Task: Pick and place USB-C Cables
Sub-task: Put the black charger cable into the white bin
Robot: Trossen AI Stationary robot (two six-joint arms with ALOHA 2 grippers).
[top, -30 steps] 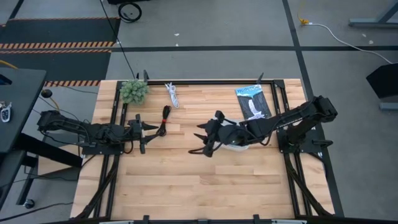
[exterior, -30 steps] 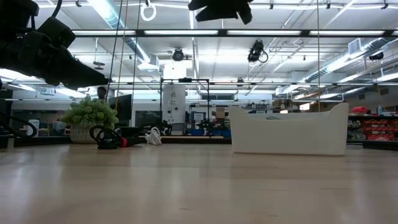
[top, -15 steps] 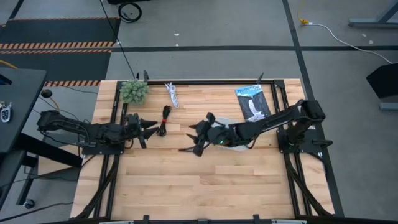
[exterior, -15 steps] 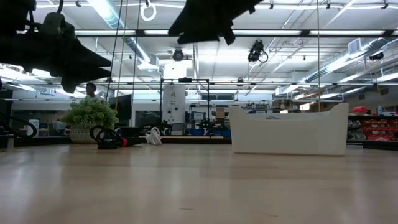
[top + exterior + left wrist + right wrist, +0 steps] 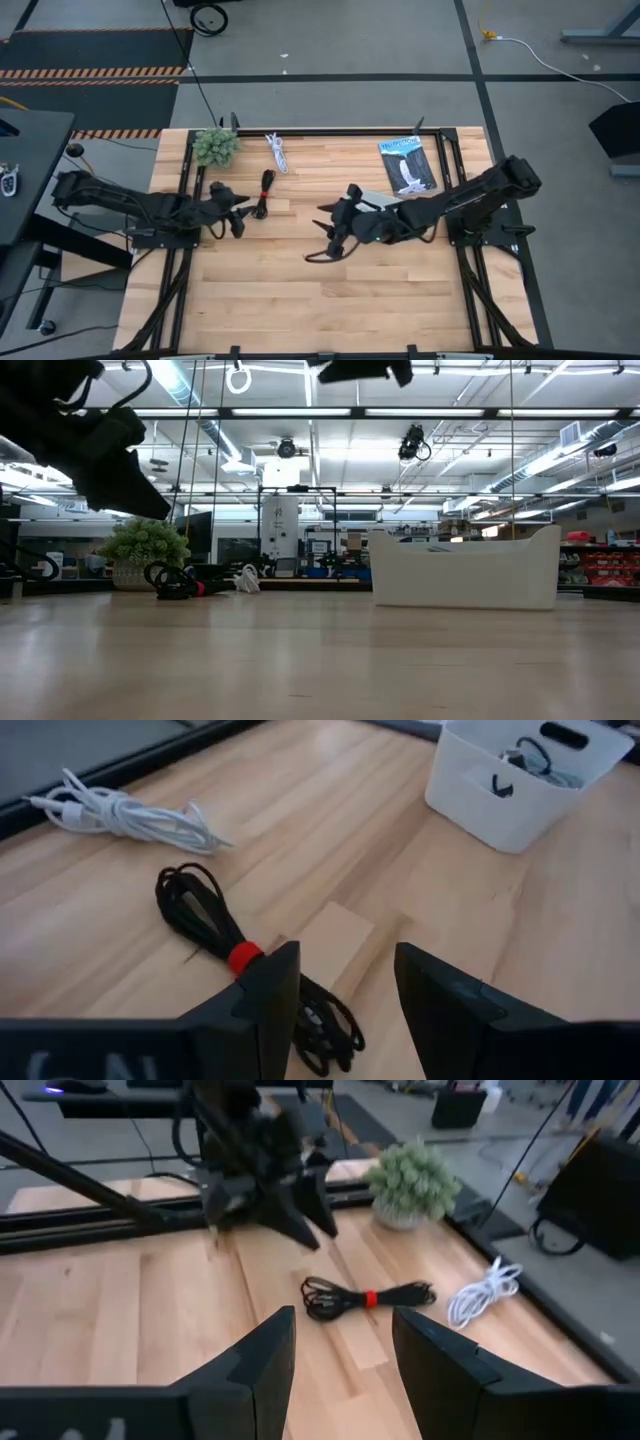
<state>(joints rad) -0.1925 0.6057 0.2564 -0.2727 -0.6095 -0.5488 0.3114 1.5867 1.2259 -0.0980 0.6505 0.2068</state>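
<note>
USB-C cables lie at the far left of the table: the black cable with red band (image 5: 240, 958) just right of the left gripper (image 5: 238, 215), the white cable (image 5: 277, 152) farther back. Both grippers, the right gripper (image 5: 328, 228) mid-table, have jaws apart, holding nothing.

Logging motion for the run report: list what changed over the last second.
The right pincer, open and empty, swung out towards the left arm, then drew back. The left pincer tilted down over the black cable with red band. That cable, the white cable and the white tray stayed put.
</note>
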